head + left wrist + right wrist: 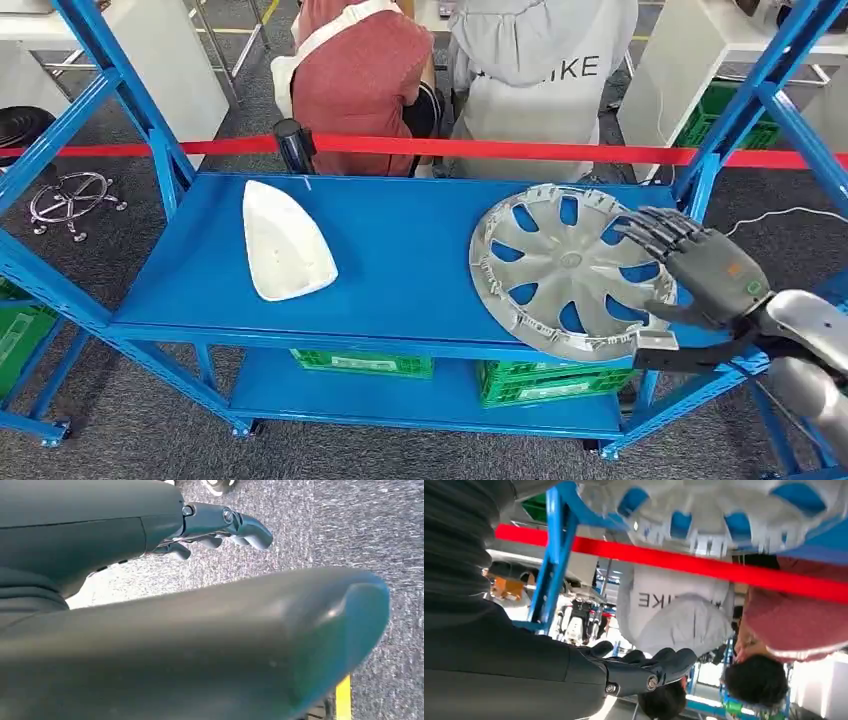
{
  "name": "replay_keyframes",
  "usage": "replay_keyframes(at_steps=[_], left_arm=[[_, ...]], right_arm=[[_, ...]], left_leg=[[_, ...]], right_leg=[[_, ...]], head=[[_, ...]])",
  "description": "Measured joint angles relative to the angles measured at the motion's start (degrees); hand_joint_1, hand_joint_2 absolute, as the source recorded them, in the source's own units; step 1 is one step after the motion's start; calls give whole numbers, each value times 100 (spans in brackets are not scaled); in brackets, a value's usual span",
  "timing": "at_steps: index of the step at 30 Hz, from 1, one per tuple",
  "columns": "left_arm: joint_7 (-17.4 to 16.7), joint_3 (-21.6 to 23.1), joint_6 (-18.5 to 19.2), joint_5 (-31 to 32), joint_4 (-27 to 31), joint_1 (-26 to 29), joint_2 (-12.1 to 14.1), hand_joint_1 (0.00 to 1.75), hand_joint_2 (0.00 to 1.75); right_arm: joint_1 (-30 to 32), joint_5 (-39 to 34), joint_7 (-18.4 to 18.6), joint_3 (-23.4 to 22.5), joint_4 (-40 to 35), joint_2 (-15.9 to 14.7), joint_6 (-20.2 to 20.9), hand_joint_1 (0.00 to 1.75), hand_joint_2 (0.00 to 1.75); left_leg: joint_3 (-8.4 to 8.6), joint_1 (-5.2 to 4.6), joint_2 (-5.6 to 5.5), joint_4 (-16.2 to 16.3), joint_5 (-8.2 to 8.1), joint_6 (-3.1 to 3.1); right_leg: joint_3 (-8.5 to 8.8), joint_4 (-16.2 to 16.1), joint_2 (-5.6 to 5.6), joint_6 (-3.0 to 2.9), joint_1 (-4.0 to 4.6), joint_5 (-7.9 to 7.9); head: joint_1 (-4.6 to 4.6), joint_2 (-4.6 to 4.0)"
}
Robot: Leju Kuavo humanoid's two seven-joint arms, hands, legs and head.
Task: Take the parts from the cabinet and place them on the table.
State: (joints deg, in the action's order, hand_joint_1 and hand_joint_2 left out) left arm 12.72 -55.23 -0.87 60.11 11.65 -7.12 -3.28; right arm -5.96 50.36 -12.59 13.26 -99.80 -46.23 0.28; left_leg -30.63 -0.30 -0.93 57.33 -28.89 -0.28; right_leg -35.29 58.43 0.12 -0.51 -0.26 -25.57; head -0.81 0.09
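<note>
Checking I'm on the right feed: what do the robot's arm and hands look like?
The right hand is dark grey, with segmented black fingers and an orange mark and small green spot on its back; its arm is silver. The left hand shows smooth dark grey covers.

Hubcap (570,270) right of shell (280,242) (same shelf (400,250))

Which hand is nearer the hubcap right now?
Right. The right hand hovers at the silver hubcap's right edge, fingers spread, while the left hand hangs down over the floor.

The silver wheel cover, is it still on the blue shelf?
Yes. The wheel cover lies flat on the blue shelf; the right hand hovers at its edge.
</note>
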Motion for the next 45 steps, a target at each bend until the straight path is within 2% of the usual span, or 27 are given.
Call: replay_keyframes(at_steps=[6, 10, 11, 22, 23, 45], left_arm=[[35, -13, -18, -31, 0, 17, -22, 0, 0], [50, -50, -42, -63, 0, 25, -22, 0, 0], [50, -52, -44, -81, 0, 24, -22, 0, 0], [28, -83, -44, -59, -2, 31, -87, 0, 0], [26, -83, -44, -39, -2, 29, -101, 0, 0], [-88, -83, -31, -11, -2, 11, -186, 0, 0]], right_arm=[[1049, 308, -28, -367, -640, 70, -44, 0, 175], [1260, 328, -129, -500, -896, 112, -2, 0, 175], [1260, 334, -164, -500, -922, 131, 13, 0, 0], [1155, 432, -334, -458, -926, 402, 59, 0, 0], [1130, 452, -343, -448, -920, 422, 59, 0, 175], [862, 618, -275, -316, -769, 485, -4, 0, 175]], left_leg=[[6, -6, 0, 0, -7, 6], [11, -6, 15, 0, -14, 9], [12, -6, 18, 0, -14, 9], [12, -8, 22, 0, -14, 9], [12, -8, 23, 0, -14, 9], [17, -9, 24, 0, -16, 11]], right_leg=[[5, 0, -1, 9, 0, -11], [6, 0, 13, 8, -1, -12], [6, 0, 14, 8, 0, -12], [8, 0, 12, 9, 0, -12], [8, 0, 12, 9, 0, -12], [11, 0, 13, 13, 0, -15]], head=[[0, 0], [0, 0], [0, 0], [0, 0], [0, 0], [0, 0]])
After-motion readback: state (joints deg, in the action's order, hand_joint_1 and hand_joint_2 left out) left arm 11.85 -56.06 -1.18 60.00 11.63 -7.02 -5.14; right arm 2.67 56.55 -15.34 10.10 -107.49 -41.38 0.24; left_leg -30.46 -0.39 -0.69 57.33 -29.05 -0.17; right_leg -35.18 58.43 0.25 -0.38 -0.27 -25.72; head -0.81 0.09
